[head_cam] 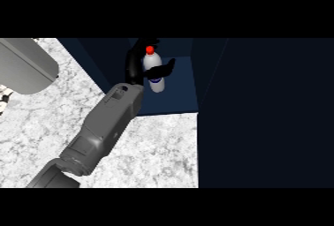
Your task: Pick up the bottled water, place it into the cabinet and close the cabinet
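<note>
The bottled water [155, 84] is a pale bottle with a red cap and a blue label band. It stands upright inside the dark blue cabinet [179, 90] at the top centre. My left hand [135, 64] reaches into the cabinet from the lower left on a long grey forearm. Its fingers curl round the bottle's left side and its thumb [163, 68] crosses the front. The bottle's lower end shows below the hand, close to the cabinet floor. I cannot tell whether it touches the floor. My right hand does not show.
A dark, near-black panel [267, 110], seemingly the cabinet's door, fills the right side. White marbled counter [157, 150] spreads below and to the left. A big rounded grey object [26, 66] sits at the upper left, with a small black-and-white thing [4, 100] at the left edge.
</note>
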`<state>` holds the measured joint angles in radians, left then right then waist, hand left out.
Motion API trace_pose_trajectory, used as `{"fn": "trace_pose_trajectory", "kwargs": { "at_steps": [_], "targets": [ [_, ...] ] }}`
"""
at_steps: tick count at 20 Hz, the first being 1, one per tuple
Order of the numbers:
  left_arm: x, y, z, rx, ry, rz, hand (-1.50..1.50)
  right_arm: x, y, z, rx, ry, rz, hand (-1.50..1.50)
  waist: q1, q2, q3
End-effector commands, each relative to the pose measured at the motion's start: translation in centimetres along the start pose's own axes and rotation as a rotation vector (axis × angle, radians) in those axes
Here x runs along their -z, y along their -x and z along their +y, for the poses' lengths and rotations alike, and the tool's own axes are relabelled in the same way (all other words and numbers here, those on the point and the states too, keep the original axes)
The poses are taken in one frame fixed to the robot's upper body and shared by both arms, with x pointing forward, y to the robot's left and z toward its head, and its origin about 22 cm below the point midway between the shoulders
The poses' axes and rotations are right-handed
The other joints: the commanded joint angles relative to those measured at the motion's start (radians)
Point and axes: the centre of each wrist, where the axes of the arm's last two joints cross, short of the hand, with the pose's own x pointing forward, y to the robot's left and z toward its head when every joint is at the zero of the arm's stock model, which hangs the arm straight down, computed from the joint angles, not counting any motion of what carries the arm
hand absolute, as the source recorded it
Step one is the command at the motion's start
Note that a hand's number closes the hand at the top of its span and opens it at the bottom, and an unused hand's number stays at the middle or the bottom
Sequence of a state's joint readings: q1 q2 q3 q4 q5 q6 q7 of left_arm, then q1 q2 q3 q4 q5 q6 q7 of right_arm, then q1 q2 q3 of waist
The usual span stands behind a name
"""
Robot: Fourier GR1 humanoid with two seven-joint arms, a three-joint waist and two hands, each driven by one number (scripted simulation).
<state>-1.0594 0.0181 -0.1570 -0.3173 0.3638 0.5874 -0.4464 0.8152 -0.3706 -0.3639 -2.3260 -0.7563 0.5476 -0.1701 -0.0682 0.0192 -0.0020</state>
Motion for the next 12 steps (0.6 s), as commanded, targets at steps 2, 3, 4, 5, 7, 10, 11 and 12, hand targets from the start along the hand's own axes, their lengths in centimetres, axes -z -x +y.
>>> {"fn": "trace_pose_trajectory", "kwargs": {
  "at_steps": [2,3,4,5,7,10,11,12],
  "targets": [
    [0.4,0.0,-0.1,0.045,-0.024,0.017,-1.50,0.8,-1.5,3.0,0.028,-0.041,-0.057,-1.50,-0.018,0.007,-0.001],
    [0.3,0.3,0.0,0.049,0.011,0.020,-1.50,0.5,-2.0,2.0,0.033,-0.041,-0.051,-1.50,-0.012,0.002,0.000],
    [1.6,-0.4,1.5,0.041,-0.018,0.018,-1.50,1.0,-1.0,1.2,0.023,-0.041,-0.045,-1.50,-0.010,0.010,0.000],
    [1.0,-0.7,0.0,0.073,-0.020,0.012,-1.50,0.6,-1.2,1.3,0.028,-0.044,-0.051,-1.50,-0.011,0.004,0.000],
    [0.7,-0.4,-0.3,0.029,-0.020,0.013,-1.50,1.2,-1.5,2.2,0.039,-0.036,-0.049,-1.50,-0.006,0.006,-0.001],
    [0.6,-0.7,-0.9,0.035,0.027,-0.054,-1.50,1.3,-1.1,1.5,0.011,-0.028,-0.059,-1.50,0.001,0.004,0.000],
    [0.7,0.1,0.2,0.013,0.045,-0.052,-1.50,1.9,-1.6,1.0,0.018,-0.035,-0.074,-1.50,0.008,0.005,-0.001],
    [0.8,-1.0,-0.8,-0.006,0.040,-0.078,-1.50,1.1,-1.7,1.7,0.005,-0.027,-0.044,-1.50,-0.005,0.002,-0.001]
  ]
}}
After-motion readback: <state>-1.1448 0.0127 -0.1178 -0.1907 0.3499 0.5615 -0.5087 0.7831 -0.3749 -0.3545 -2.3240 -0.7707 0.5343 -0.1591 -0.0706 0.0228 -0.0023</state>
